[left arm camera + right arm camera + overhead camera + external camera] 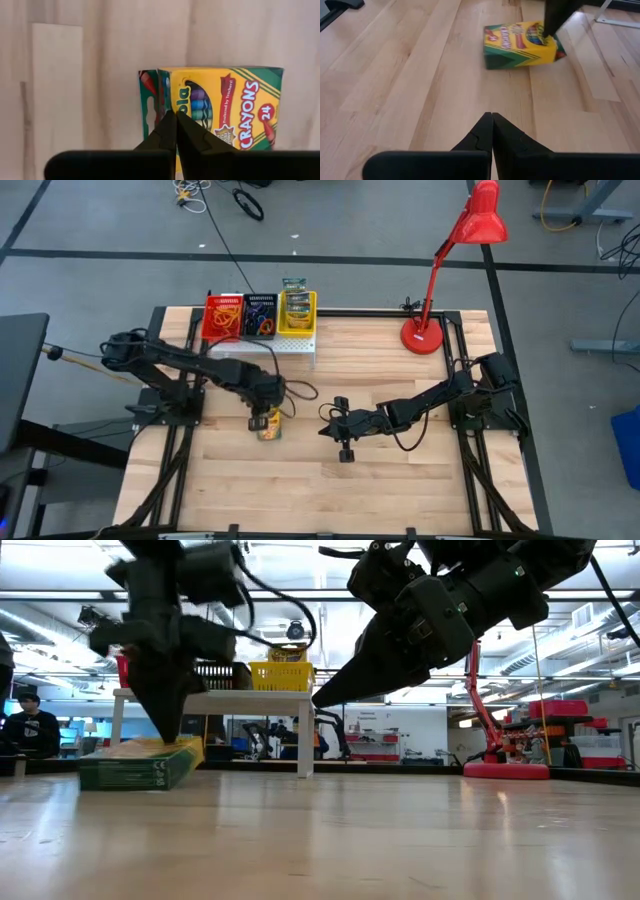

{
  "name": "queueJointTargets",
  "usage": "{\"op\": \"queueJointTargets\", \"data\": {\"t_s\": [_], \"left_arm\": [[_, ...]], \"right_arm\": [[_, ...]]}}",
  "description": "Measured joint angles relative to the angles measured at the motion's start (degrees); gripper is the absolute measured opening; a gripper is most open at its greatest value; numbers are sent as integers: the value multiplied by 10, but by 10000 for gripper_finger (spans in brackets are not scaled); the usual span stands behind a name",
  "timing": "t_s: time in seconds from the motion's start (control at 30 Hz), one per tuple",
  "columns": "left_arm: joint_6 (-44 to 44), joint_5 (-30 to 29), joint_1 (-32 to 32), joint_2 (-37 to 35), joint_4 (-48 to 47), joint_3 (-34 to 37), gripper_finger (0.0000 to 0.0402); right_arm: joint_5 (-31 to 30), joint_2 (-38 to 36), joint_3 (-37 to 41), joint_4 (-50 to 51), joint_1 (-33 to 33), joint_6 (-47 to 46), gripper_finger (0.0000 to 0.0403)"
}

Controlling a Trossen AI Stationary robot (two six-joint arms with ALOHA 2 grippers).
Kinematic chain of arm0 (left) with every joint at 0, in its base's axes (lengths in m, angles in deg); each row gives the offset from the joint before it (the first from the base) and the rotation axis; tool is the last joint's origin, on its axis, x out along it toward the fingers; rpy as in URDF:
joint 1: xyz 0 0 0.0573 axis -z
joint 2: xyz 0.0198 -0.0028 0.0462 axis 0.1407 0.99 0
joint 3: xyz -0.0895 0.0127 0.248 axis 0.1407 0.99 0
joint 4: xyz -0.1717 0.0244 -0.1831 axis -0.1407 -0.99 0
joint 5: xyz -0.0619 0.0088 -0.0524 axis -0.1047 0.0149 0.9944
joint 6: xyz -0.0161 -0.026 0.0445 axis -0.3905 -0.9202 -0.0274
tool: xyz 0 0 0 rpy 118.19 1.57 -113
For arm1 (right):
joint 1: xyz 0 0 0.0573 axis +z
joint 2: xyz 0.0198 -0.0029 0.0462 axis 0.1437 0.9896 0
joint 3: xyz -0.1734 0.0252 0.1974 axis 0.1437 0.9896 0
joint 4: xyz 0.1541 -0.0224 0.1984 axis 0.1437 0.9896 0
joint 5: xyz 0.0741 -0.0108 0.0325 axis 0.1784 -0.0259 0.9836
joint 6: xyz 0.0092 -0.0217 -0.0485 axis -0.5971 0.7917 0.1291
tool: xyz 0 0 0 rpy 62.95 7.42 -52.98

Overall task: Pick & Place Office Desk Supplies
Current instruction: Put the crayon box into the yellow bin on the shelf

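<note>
Sorting partly done: yellow-and-green cardboard crayon box (269, 424) flat at table centre beneath pressed-together left gripper (262, 420), unlifted; similar box in yellow bin (298, 315) at twelve o'clock; right gripper (331, 423) closed, idle at three o'clock.

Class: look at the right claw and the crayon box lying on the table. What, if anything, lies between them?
Nothing: only bare wooden table lies between the right claw and the crayon box, as the right wrist view shows.

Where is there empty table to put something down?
The front half of the wooden table below both grippers is bare, and so is the patch beside the red lamp. It is crowded by the bins and around the crayon box.
</note>
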Motion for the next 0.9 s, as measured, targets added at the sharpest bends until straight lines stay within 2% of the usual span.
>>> {"op": "queueJointTargets", "data": {"t_s": [0.47,0.6,0.9], "left_arm": [[-174,-262,190,-4,0,-1,3],[-206,-321,215,-4,-2,-1,3],[-200,-426,226,-4,-4,-1,2]], "right_arm": [[0,0,0,1,0,-4,6],[0,0,0,0,0,-5,6],[0,0,0,-5,0,-7,6]]}}
